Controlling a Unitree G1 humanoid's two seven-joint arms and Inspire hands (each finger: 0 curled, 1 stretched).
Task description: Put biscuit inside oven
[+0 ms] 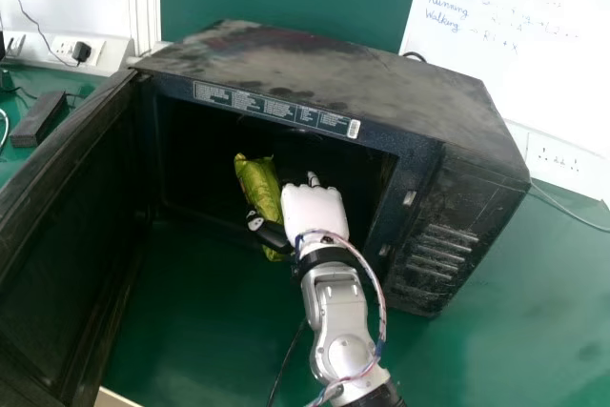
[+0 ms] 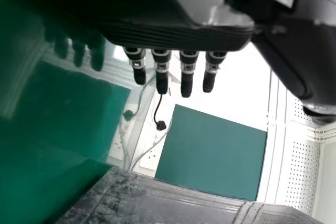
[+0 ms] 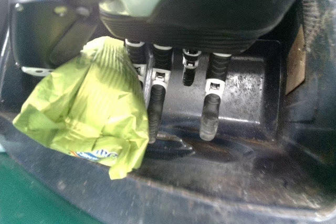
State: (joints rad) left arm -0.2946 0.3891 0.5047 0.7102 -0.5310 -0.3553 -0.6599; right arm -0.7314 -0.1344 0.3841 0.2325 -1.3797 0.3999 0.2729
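In the head view the right hand (image 1: 315, 212) is at the mouth of the dark oven (image 1: 334, 69), whose door (image 1: 67, 235) stands open on the left. A yellow-green biscuit packet (image 1: 259, 188) is tilted at the hand's left side, its upper end within the cavity. The right wrist view has the packet (image 3: 100, 114) against the open fingers of the right hand (image 3: 210, 103), above the oven's dark inner floor (image 3: 247, 166). Fingers extended, the left hand (image 2: 173, 32) holds nothing in the left wrist view.
The oven stands on a green table (image 1: 191, 321). At the left back lie a black adapter (image 1: 40, 118) and cables. A wall socket (image 1: 71, 48) and a whiteboard (image 1: 515, 45) are behind. The oven's right inner wall and front frame stand close beside the right hand.
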